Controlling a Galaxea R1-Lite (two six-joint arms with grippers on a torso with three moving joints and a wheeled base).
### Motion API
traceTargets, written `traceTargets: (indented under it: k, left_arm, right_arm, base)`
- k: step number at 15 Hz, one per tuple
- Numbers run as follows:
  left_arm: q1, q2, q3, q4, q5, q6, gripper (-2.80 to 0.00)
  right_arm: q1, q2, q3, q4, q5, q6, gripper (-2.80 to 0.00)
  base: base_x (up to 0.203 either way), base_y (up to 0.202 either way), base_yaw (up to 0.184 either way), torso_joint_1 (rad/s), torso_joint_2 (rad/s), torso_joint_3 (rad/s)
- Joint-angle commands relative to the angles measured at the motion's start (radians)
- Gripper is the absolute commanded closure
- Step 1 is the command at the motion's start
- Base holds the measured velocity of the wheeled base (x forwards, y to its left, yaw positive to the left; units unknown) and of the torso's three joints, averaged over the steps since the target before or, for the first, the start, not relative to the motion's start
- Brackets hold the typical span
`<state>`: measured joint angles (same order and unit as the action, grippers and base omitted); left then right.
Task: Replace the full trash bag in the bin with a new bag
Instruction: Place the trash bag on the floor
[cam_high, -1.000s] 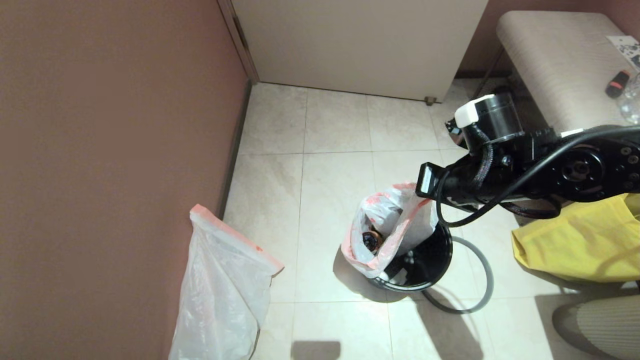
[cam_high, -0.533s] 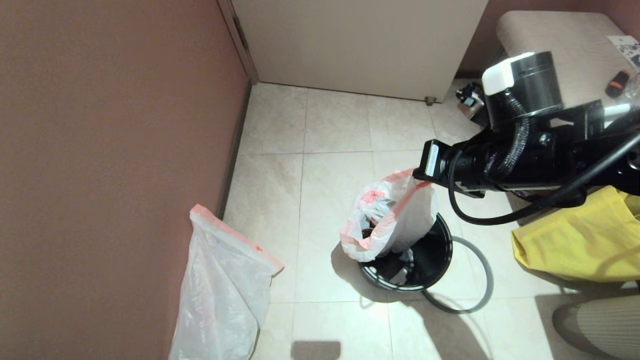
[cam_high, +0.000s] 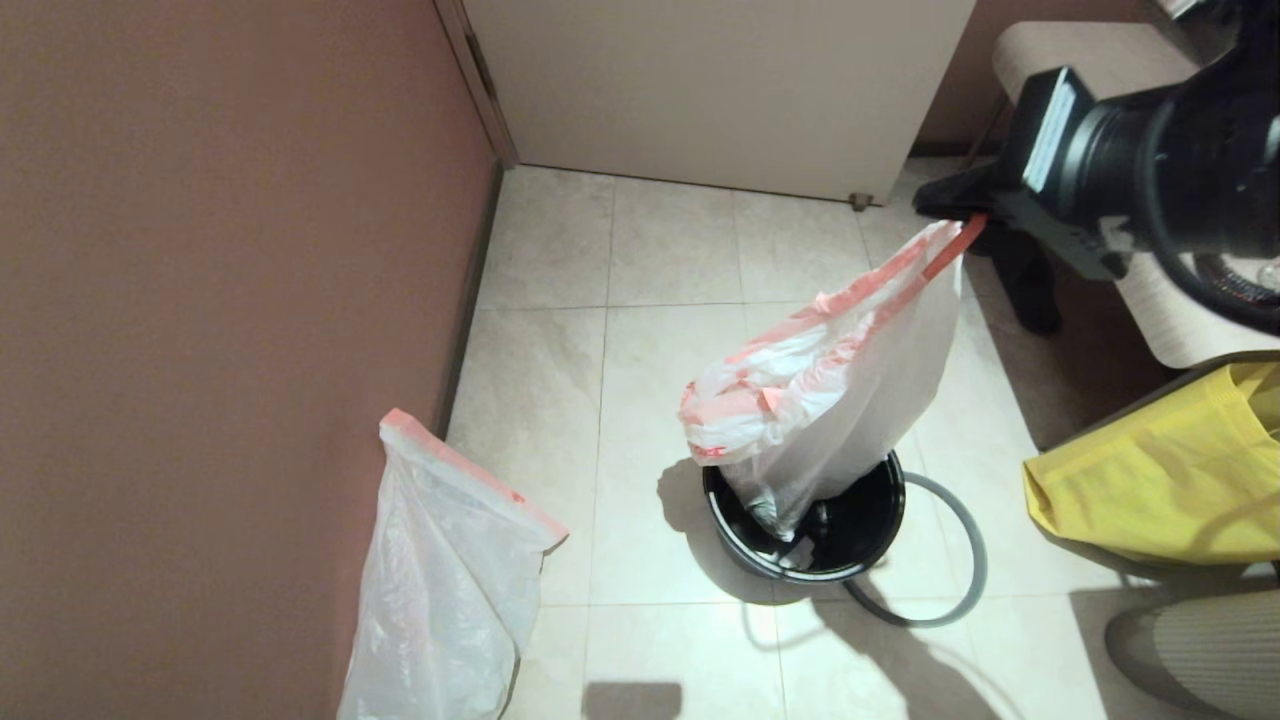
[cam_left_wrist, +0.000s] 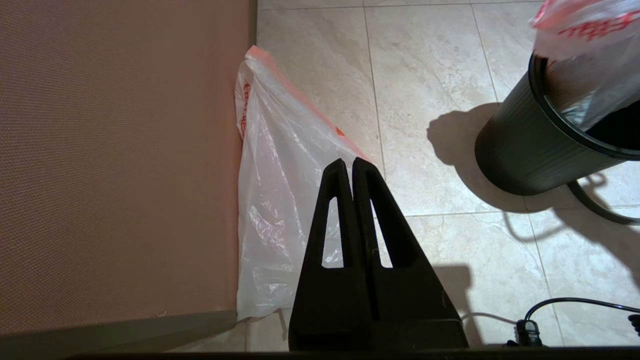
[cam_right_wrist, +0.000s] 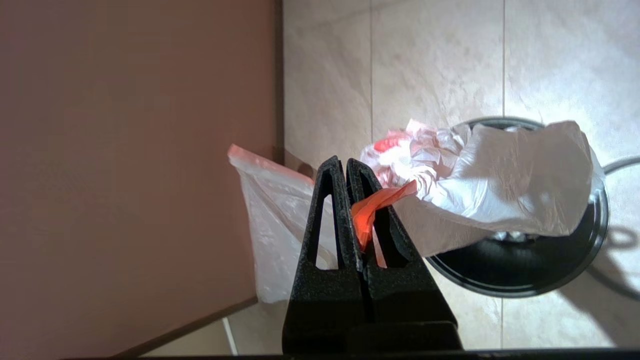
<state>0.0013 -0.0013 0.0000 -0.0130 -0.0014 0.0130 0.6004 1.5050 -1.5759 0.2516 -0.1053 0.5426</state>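
The full trash bag (cam_high: 850, 400) hangs stretched, its lower end still inside the black bin (cam_high: 868, 545) on the tiled floor. My right gripper (cam_high: 962, 212) is shut on the bag's pink-red hem, high above the bin and to its far right. In the right wrist view the red hem strip (cam_right_wrist: 367, 212) sits pinched between the right gripper's (cam_right_wrist: 345, 162) jaws, with the bag (cam_right_wrist: 510, 190) draped over the bin (cam_right_wrist: 525, 272). The limp new bag (cam_high: 450, 580) leans against the left wall. My left gripper (cam_left_wrist: 352, 162) is shut and empty, hovering near the new bag (cam_left_wrist: 280, 190).
A grey hoop rim (cam_high: 972, 560) lies on the floor against the bin's right side. A big yellow bag (cam_high: 1160, 480) sits at the right, below a padded bench (cam_high: 1110, 100). The brown wall (cam_high: 200, 300) bounds the left and a pale door (cam_high: 720, 90) the back.
My right arm has risen and swung back to the right, pulling the full bag by its hem up and mostly out of the bin. The new bag and the left gripper have not moved.
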Motion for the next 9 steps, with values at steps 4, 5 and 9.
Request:
traceTargets:
  k: [4,5,9]
  left_arm:
    - [0.0,0.001,0.0,-0.001,0.0,-0.001,0.0]
    - [0.0,0.001,0.0,-0.001,0.0,0.001,0.0]
    - [0.0,0.001,0.0,-0.001,0.0,-0.001,0.0]
  right_arm:
    - [-0.009,-0.092,-0.122,0.057,-0.011,-0.047,0.0]
    - [-0.015,-0.096,-0.16,0.06,-0.011,-0.053,0.0]
    - [-0.069,-0.1,-0.363,0.094,-0.011,-0.089,0.0]
  base:
    - [0.0,0.0,0.0,0.0,0.0,0.0]
    - [0.0,0.0,0.0,0.0,0.0,0.0]
    - [0.0,0.0,0.0,0.0,0.0,0.0]
